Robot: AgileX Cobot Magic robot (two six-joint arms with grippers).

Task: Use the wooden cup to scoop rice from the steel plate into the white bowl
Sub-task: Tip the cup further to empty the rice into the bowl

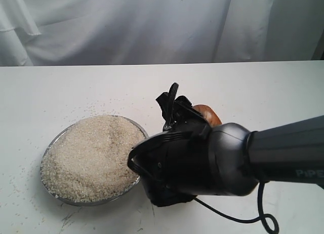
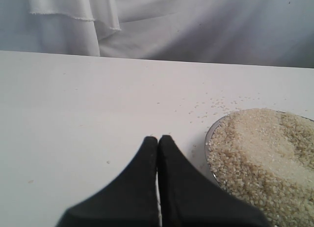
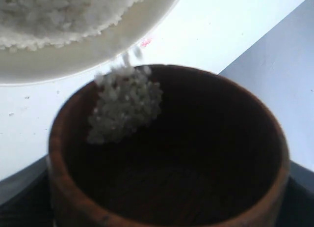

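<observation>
The steel plate [image 1: 50, 149] lies on the left of the table, heaped with rice [image 1: 93, 155]. In the left wrist view the rice [image 2: 267, 151] sits beside my left gripper [image 2: 158, 138], which is shut and empty above the bare table. My right gripper [image 1: 177, 108] is shut on the wooden cup [image 1: 207, 114]. The right wrist view shows the cup [image 3: 167, 207] tipped, a clump of rice [image 3: 125, 106] sliding over its lip. The white bowl [image 3: 73, 60] sits just beyond that lip, holding rice [image 3: 54, 11]. My right arm hides the bowl in the exterior view.
Loose grains [image 1: 96, 108] are scattered on the white table round the plate. A white curtain [image 1: 152, 26] hangs behind the table's far edge. A black cable [image 1: 263, 219] loops under my right arm near the front.
</observation>
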